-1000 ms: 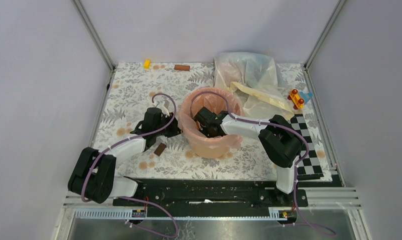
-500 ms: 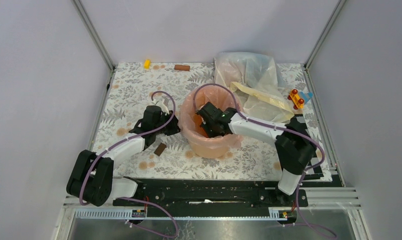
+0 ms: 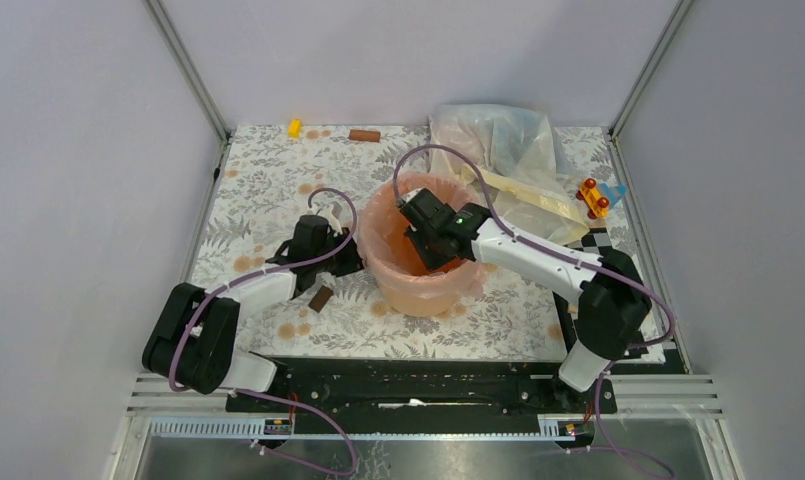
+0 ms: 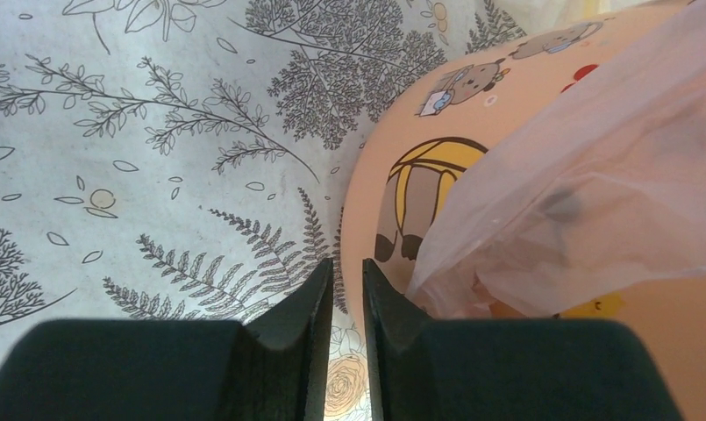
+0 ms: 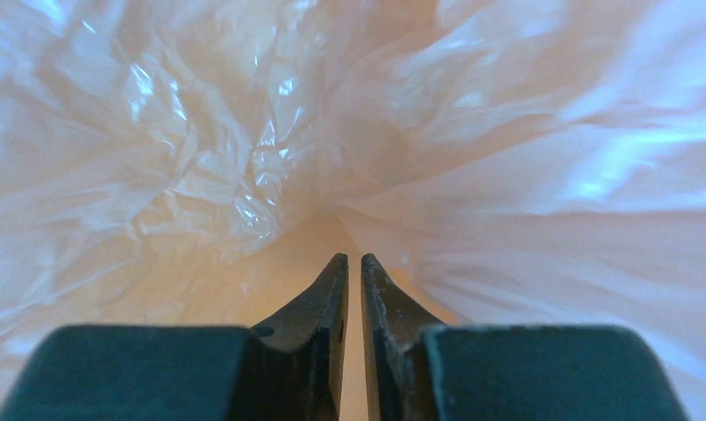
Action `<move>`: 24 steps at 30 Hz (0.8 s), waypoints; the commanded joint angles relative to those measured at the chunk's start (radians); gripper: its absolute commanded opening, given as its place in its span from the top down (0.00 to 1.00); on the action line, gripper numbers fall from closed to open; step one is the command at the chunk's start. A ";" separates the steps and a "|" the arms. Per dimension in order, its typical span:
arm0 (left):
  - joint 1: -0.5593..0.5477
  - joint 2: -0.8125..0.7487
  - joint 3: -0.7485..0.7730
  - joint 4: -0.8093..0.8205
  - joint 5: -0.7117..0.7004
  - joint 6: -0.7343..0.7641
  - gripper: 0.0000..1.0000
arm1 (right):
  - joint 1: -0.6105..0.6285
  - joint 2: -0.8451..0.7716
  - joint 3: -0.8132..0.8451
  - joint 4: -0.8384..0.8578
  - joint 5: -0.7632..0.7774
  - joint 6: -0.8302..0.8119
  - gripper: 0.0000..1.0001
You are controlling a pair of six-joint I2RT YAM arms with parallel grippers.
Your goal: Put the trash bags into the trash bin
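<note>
**Overhead and two wrist views of a two-arm cell.** The bin (image 3: 410, 298), a round peach-orange bucket, stands upright near the middle of the desk (image 3: 268, 180), which is covered by a cloth (image 3: 248, 200) printed with grey leaves. The pink bag (image 3: 376, 222) sits inside the bin as a lining. Its crinkled film covers the inner wall, folds outward over the rim and hangs down the outside on the left and the near right.

*Right arm.* It reaches in from the near right, with the right pincer (image 3: 433, 255) lowered into the mouth of the bin. In the right-wrist view the right pincer (image 5: 353, 272) points into the pink bag (image 5: 200, 132), which fills the view on all sides. Its two fingers are a narrow slit apart, with nothing between them.

*Left arm.* It lies low over the desk, with the left pincer (image 3: 349, 257) just beside the left wall of the bin. In the left-wrist view the left pincer (image 4: 347, 285) also has its fingers a narrow slit apart — the cloth shows through the gap and nothing is gripped. The hanging edge of the pink bag (image 4: 595, 175) lies just right of the right-hand finger, against the bin (image 4: 437, 123), whose wall carries cartoon print.

*Other items.*
- A clear whitish bag (image 3: 498, 140) lies at the far right.
- A cream-yellow bag (image 3: 526, 195) stretches across its near edge.
- A toy car (image 3: 598, 197) sits to their right.
- A checkered board (image 3: 618, 290) lies at the near right.
- A small brown block (image 3: 321, 298) rests beside the left arm.
- A yellow piece (image 3: 295, 127) and a brown bar (image 3: 364, 135) lie along the far edge.
</note>
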 commanded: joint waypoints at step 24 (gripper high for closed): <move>-0.012 -0.900 -0.325 -0.187 -0.098 -0.080 0.01 | 0.005 -1.161 -0.762 0.526 0.024 0.099 0.00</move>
